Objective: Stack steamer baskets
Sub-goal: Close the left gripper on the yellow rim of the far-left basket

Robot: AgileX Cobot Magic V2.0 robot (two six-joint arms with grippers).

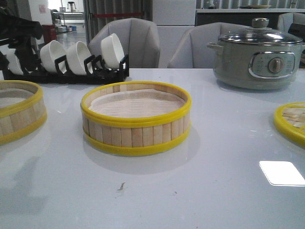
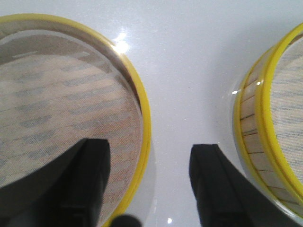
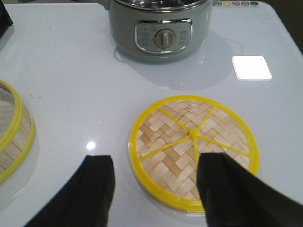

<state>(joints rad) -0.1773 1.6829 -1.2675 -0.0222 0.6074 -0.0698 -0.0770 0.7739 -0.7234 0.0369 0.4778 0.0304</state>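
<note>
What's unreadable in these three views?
- Left pale bamboo-slat steamer basket with yellow rim: front view, cut off by the frame edge.
- Flat woven-bamboo lid with yellow rim: front view, cut off by the edge.
- Grey-green electric pot's dial markings: too small.
- Right arm: not visible in the front view.

From the front, the left steamer basket runs off the left edge, only its right part showing, and the lid at the right edge shows just a sliver. The pot loses its right side to the frame. The right gripper doesn't appear from the front; the dark blurred shape top left is the left gripper. In the left wrist view both baskets are cut off, and one finger covers part of the near basket's liner. In the right wrist view a finger hides the lid's near rim, and the pot's top is cropped
</note>
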